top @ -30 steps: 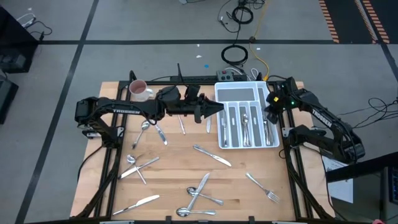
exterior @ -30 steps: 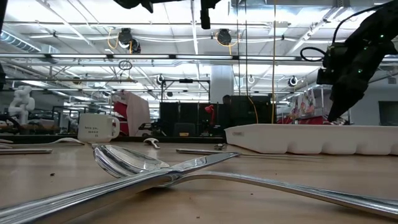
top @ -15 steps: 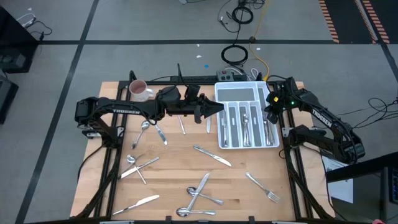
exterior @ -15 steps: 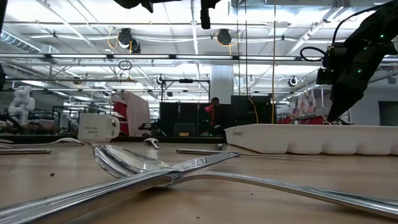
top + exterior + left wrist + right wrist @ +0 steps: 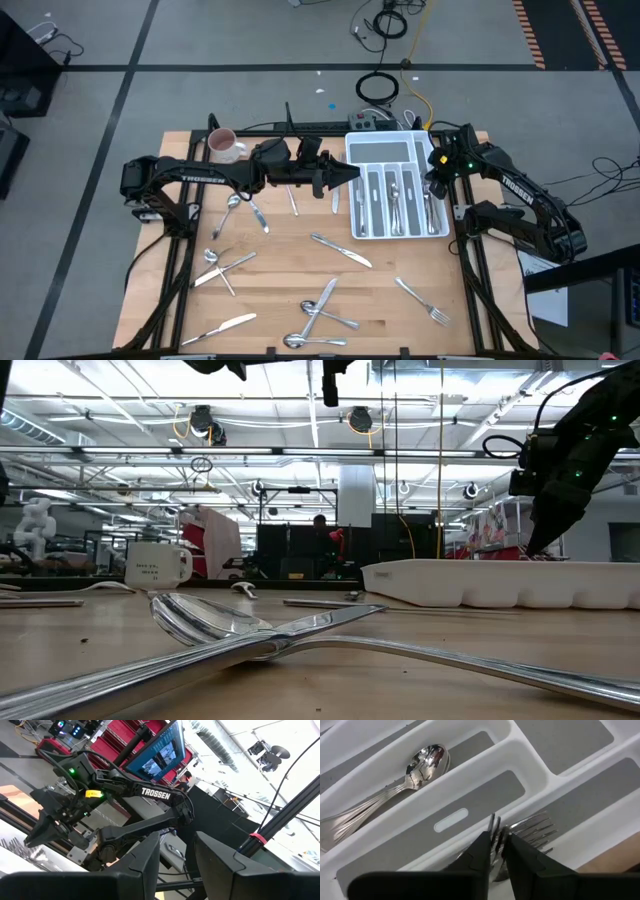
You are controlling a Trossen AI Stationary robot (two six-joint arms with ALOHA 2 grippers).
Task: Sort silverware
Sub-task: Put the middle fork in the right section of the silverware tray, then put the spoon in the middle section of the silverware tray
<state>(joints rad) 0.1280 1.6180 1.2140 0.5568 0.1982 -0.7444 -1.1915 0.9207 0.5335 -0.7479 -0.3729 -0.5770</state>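
Wooden tabletop point(image 5: 290, 250) holds scattered silverware; right gripper point(image 5: 498, 851), fingers narrowly parted around a fork point(image 5: 530, 827) in the tray point(image 5: 398, 150), must release; left gripper point(image 5: 345, 175) waits half-spread.

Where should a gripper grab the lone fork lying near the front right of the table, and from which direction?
Grip the fork at mid-handle, coming straight down, fingers across its diagonal line. It lies flat and apart from other pieces; the handle is slim and straight, while the tines point toward the table's front-right edge.
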